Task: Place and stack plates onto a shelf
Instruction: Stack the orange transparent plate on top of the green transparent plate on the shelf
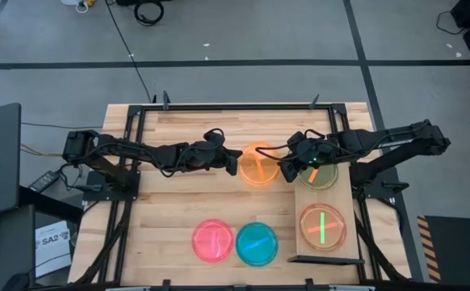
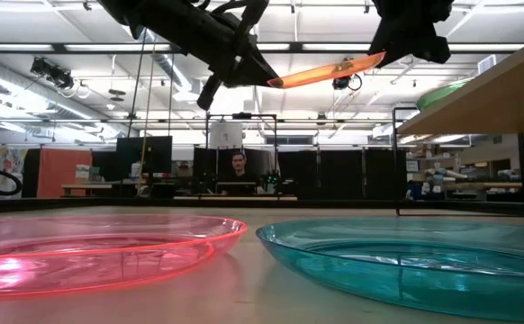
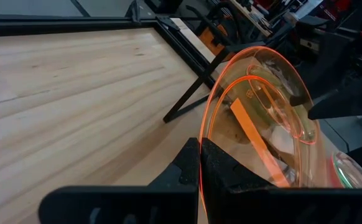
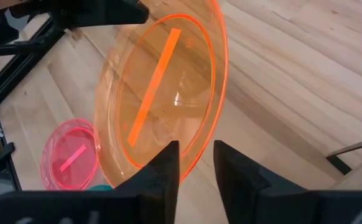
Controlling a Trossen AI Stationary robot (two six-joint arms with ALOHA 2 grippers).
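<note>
An orange plate (image 1: 258, 166) hangs in the air above the middle of the table's far half, between my two grippers. My left gripper (image 1: 235, 159) is shut on its left rim. My right gripper (image 4: 196, 163) is open at the plate's right rim (image 4: 199, 146), one finger on each side; whether they touch it I cannot tell. A pink plate (image 1: 211, 240) and a teal plate (image 1: 256, 242) lie flat on the table near its front edge. On the shelf (image 1: 344, 194) at the right lie a green plate (image 1: 322, 179) and an orange-rimmed plate (image 1: 322, 225) showing a green strip. My left gripper pinches the orange plate's rim (image 3: 201, 146) between its two fingers, on the plate's left side. The fingers come from the table's left, slanting slightly down. The plate is lifted clear of the table and tilted, its right side (image 2: 370, 61) higher than its left.
A thin black frame (image 1: 219, 106) runs round the table top, with black legs under the shelf (image 1: 324, 260). Bare wood lies between the held plate and the two plates at the front. A person (image 2: 238, 166) sits in the room beyond the far edge.
</note>
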